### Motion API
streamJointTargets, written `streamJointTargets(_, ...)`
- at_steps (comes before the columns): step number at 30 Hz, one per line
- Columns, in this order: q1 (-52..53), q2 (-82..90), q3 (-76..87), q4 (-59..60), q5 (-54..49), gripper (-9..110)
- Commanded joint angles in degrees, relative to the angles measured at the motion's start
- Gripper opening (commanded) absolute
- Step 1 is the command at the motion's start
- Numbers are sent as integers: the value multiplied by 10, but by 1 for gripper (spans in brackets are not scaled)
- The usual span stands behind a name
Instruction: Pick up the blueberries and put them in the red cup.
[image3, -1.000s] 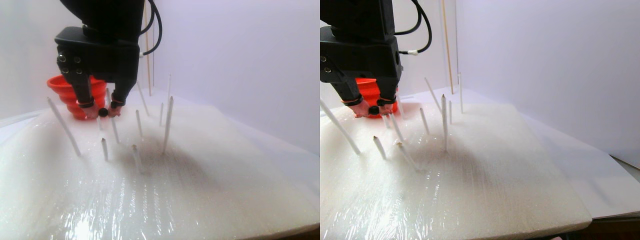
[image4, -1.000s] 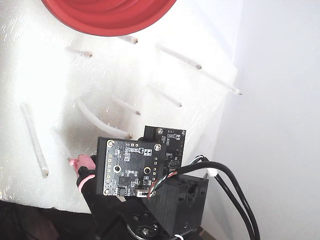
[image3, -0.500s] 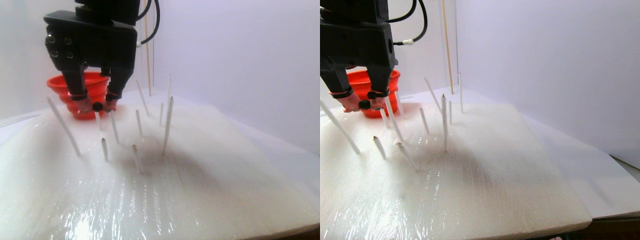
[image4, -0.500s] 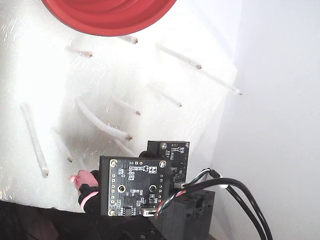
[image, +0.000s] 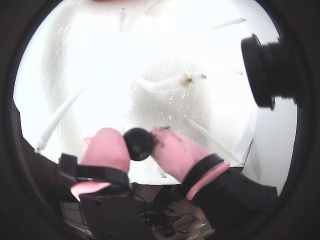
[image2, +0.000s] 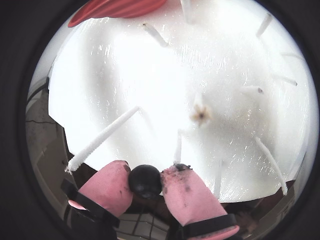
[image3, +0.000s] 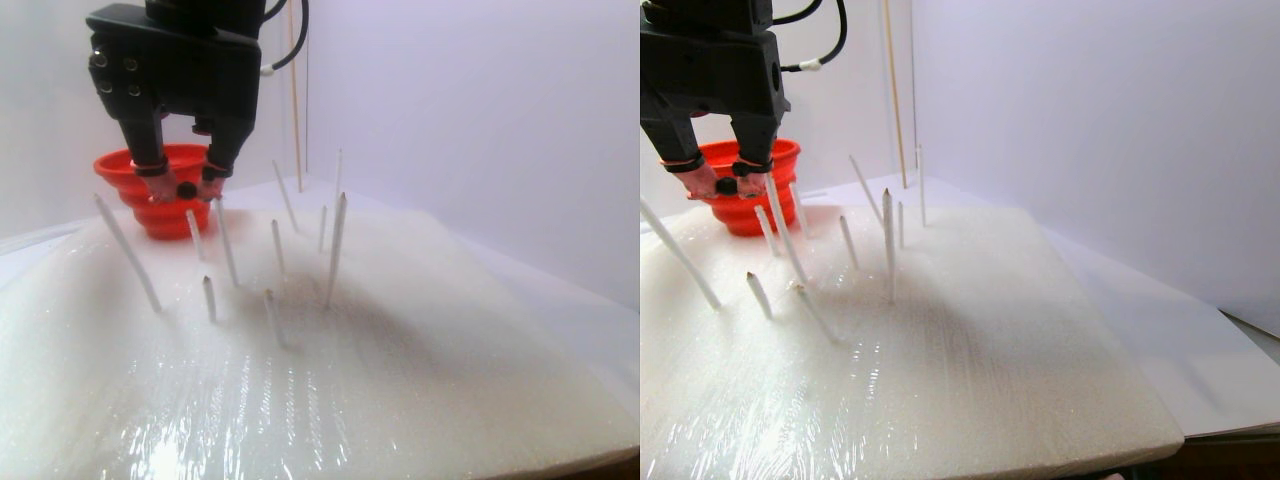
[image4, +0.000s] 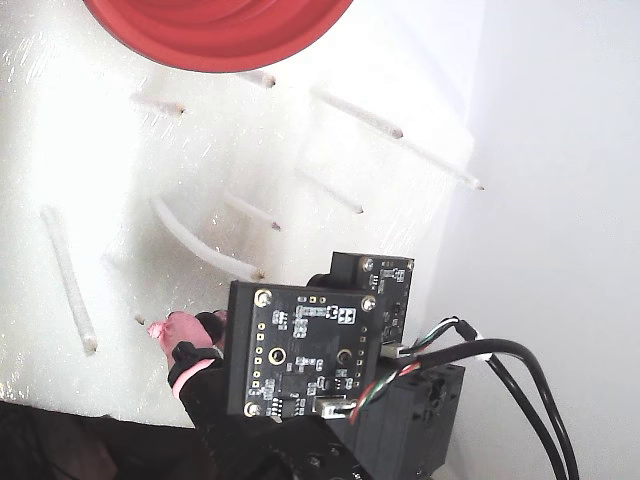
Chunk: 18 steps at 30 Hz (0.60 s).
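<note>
Fingers: two pink-tipped fingers pinching one blueberry between their pads; both wrist views show the ball wedged in the gap, touched on each side.

Held item: a single dark, matte, round ball; no long axis, so approach angle to the cup is not constrained by its shape. No other blueberries can be made out in any view.

Landmark: the red cup, standing on the white foam pad at its far left corner in the stereo pair view.

Fingers relative to the cup: in the stereo pair view the tips hang in front of the cup wall, near rim height. In the fixed view the cup is at the top edge and the fingers are well down the frame, so the cup opening is well apart from the ball.

Direction of the coming move (judgement): carry the ball across the pad toward the cup until it is over the opening, with enough height to clear the rim, then spread the fingers.

Obstacles: thin white sticks stand upright and tilted in the pad between the fingers and the cup; two stand just beside the tips in the stereo pair view.

Risk (judgement): brushing a stick could knock the ball from the pinch.
</note>
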Motion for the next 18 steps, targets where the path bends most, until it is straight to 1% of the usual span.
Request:
streamJointTargets(1, -12, 40, -25, 1, 3, 10)
streamJointTargets(18, -40, 10, -100, -3, 26, 10)
